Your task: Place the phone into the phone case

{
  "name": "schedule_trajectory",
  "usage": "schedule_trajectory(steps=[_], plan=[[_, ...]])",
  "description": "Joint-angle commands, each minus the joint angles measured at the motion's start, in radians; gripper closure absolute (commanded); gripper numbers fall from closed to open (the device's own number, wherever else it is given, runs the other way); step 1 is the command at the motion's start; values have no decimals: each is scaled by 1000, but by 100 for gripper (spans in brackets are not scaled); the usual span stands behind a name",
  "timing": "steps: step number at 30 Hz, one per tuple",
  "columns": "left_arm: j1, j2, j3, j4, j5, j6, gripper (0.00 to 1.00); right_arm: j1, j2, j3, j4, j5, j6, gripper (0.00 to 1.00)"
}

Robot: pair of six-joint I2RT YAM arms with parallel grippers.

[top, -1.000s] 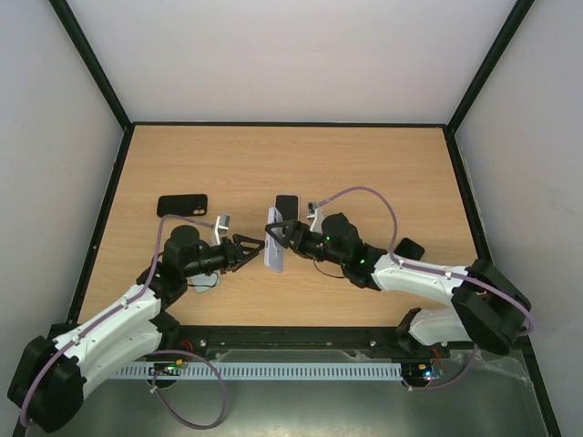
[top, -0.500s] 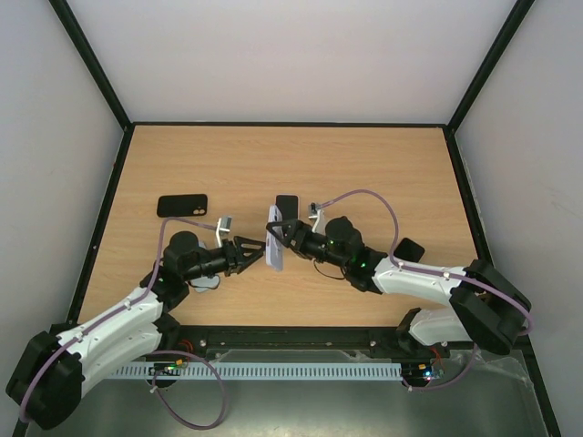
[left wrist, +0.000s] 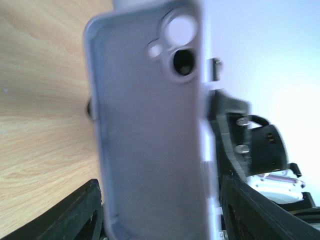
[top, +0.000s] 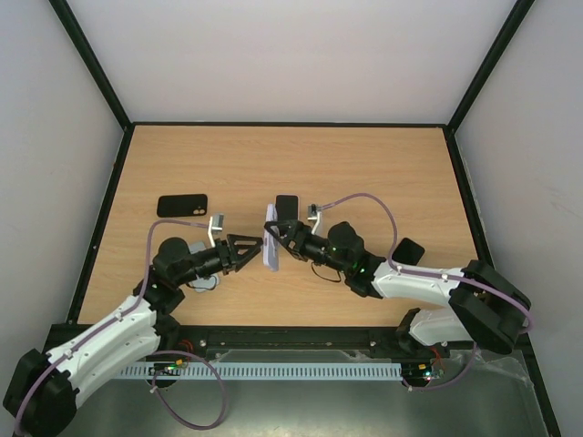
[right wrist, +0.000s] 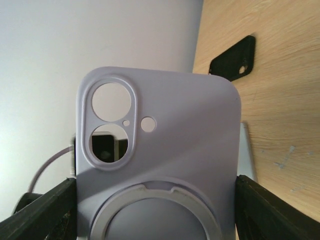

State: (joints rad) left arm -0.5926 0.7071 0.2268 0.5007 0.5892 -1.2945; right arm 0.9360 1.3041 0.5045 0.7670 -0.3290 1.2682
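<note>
We see the right pincer (top: 281, 233) clamped on the long edges of the lavender phone case (right wrist: 160, 150), which stands upright mid-desk (top: 364, 173). The left pincer (top: 257, 248) faces the case's hollow side with a finger on either side; we cannot tell whether it grips. The phone (top: 287, 206) lies flat on the desk just behind the case. A black case (top: 182, 205) lies well to the left, and a small dark item (top: 410, 248) to the right.

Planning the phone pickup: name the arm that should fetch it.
Left, probably. The right gripper clamps the lavender case by its edges, so it is occupied. The left gripper sits at the case's hollow side, its grip unclear, and the phone lies on the table just beyond.
</note>
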Motion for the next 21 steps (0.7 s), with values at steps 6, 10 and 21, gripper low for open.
schedule_trajectory(steps=[6, 10, 21], plan=[[-6, -83, 2, 31, -40, -19, 36, 15, -25, -36, -1, 54, 7, 35], [-8, -50, -2, 54, -23, -18, 40, 26, -20, -30, 14, 53, 13, 35], [-43, 20, 0, 119, -12, -19, 68, 43, 14, -2, 32, 52, 17, 35]])
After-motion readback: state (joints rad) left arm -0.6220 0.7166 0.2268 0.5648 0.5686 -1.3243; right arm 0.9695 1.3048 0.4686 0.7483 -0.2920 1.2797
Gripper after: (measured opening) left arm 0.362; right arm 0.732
